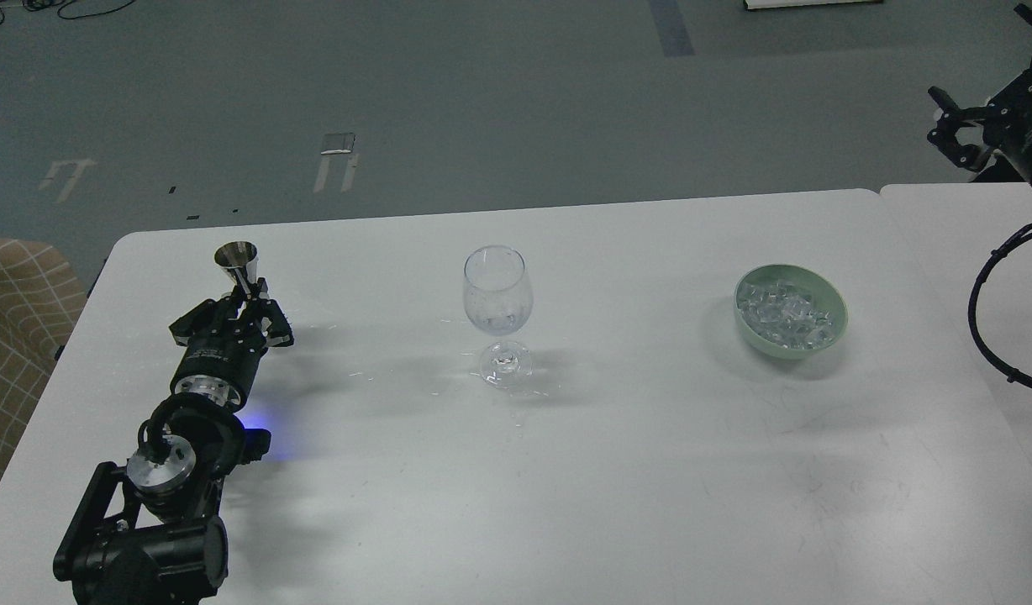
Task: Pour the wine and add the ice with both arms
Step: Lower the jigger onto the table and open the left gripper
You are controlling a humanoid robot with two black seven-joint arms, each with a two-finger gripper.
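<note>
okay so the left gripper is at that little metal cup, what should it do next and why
Probably carry the metal cup right toward the wine glass. The left gripper sits at the cup's narrow waist, the cup is held upright above the table, and the glass stands apart from it to the right.

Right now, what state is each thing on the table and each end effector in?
Metal jigger: upright, left end effector closed around its stem.
Wine glass: upright, untouched, contents unclear.
Green bowl: upright, holding ice.
Right end effector: raised off the table, open, empty.
</note>
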